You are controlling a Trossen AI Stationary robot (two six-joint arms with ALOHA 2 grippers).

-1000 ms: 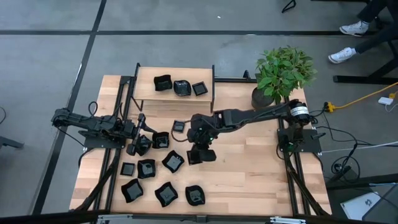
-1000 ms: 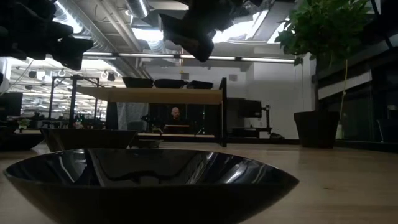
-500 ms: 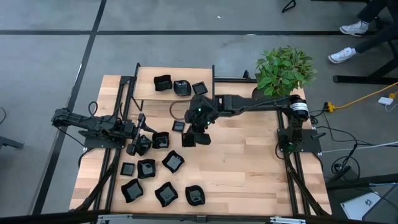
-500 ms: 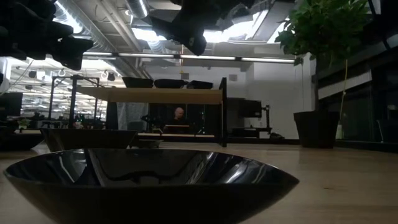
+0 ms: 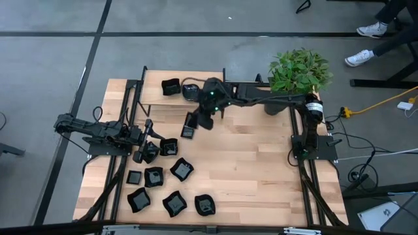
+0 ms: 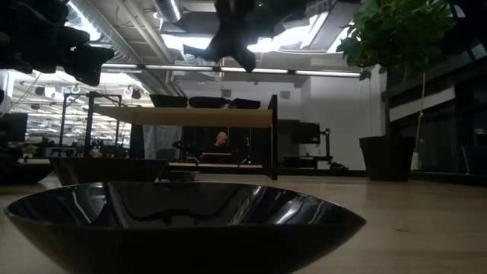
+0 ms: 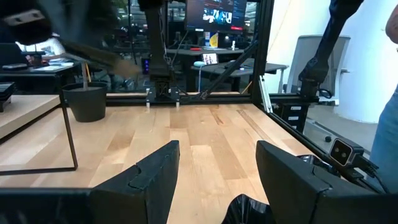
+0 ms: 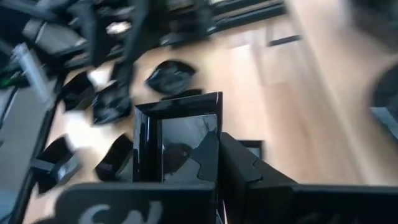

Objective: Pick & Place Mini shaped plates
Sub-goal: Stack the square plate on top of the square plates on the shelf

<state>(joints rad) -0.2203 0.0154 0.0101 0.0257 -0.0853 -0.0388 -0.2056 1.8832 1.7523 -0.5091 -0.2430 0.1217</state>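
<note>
My right gripper (image 5: pixel 200 115) hangs in front of the raised wooden shelf (image 5: pixel 151 98) at the table's far side, shut on a square black mini plate (image 5: pixel 194 121) (image 8: pixel 180 134). In the low view the gripper (image 6: pixel 228 42) shows dark at the top. Two mini plates (image 5: pixel 171 86) show on the shelf, beside the arm. Several more lie flat on the table at the near left (image 5: pixel 181 170). My left gripper (image 5: pixel 145 151) (image 7: pixel 214 180) waits open at the table's left, a plate (image 7: pixel 249 208) just below its fingers. My right gripper pinches the square plate by one side of its rim (image 8: pixel 210 144). One finger (image 8: pixel 233 162) lies on the inner face; the other is hidden behind the plate. The fingers slant down from the table's right. The plate is lifted clear and stands tilted on edge.
A potted plant (image 5: pixel 297 73) stands at the far right beside the shelf. A small plate (image 5: pixel 187 132) lies on the table just under the held one. The table's right half is bare wood (image 5: pixel 261 170). Metal frame bars run along both sides (image 5: pixel 124 117).
My right gripper has swung from the table's middle toward the far edge and the shelf, rising and rolling a little. It has stayed shut and carried the square plate along, clear of the table. The left arm has kept still.
</note>
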